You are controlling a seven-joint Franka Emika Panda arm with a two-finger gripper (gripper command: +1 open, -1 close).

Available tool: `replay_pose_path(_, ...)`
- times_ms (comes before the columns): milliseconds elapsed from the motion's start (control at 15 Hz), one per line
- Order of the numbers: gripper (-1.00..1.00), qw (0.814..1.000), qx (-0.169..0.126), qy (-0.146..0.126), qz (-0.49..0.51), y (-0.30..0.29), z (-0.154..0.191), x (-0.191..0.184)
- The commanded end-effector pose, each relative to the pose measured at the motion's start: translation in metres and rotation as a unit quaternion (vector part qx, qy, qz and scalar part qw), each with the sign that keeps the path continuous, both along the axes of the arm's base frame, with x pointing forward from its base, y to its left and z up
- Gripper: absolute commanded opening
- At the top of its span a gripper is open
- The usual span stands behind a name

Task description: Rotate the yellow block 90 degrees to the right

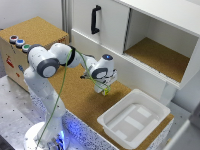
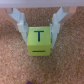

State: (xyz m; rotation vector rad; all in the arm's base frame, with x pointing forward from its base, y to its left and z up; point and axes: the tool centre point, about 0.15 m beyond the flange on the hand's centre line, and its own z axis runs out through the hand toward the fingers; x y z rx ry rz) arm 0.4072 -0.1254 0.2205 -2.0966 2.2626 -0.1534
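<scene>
Block: yellow block (image 2: 39,41) centre frame, between the fingers.
Gripper (image 2: 40,31): grasping it.
Progress: held; the turn looks undone.

One robot arm (image 1: 50,62), centre left of the exterior view; one gripper (image 2: 39,31) with two fingers (image 2: 19,25); one yellow block (image 2: 40,41), centre of the wrist view; one white tray (image 1: 133,118), lower right; one cabinet (image 1: 145,35) with one black handle (image 1: 95,19), top; three buttons (image 1: 19,43), upper left; one green-yellow cable (image 1: 61,85).
</scene>
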Motion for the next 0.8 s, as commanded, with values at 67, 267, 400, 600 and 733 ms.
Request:
replay_pose_path(67,1.0,1.0,0.02,-0.017,-0.006,-0.008,0.026,-0.011)
replay_pose_path(267,1.0,1.0,0.02,-0.017,-0.006,-0.008,0.026,-0.011)
replay_pose_path(400,1.0,1.0,0.02,-0.017,-0.006,-0.008,0.026,-0.011)
replay_pose_path(600,1.0,1.0,0.02,-0.017,-0.006,-0.008,0.026,-0.011)
replay_pose_path(733,1.0,0.999,-0.017,0.007,0.043,0.0,0.033,0.0)
